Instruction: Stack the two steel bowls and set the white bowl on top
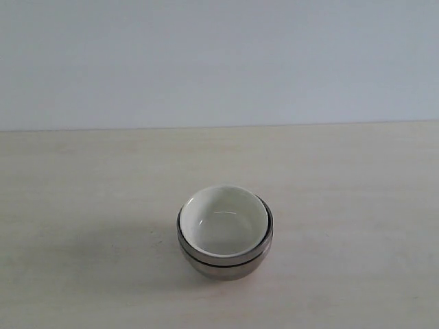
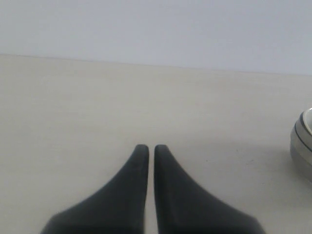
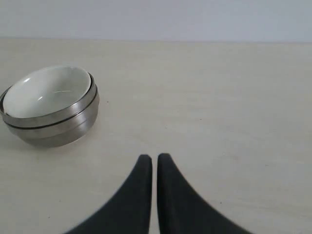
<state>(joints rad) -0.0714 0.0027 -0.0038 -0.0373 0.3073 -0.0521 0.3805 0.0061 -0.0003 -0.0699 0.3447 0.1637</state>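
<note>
The two steel bowls [image 1: 225, 262] sit nested one inside the other on the pale wooden table, their rims showing as two bands. The white bowl [image 1: 224, 219] rests upright inside the upper one. The right wrist view shows the same stack of steel bowls [image 3: 58, 127] with the white bowl [image 3: 46, 91] in it, well apart from my right gripper [image 3: 154, 158], which is shut and holds nothing. In the left wrist view only the edge of the steel bowls [image 2: 302, 141] shows, and my left gripper [image 2: 147, 148] is shut, holding nothing. Neither gripper appears in the exterior view.
The pale wooden table [image 1: 82, 192] runs back to a plain light grey wall [image 1: 219, 62]. Nothing else stands on the table in any view.
</note>
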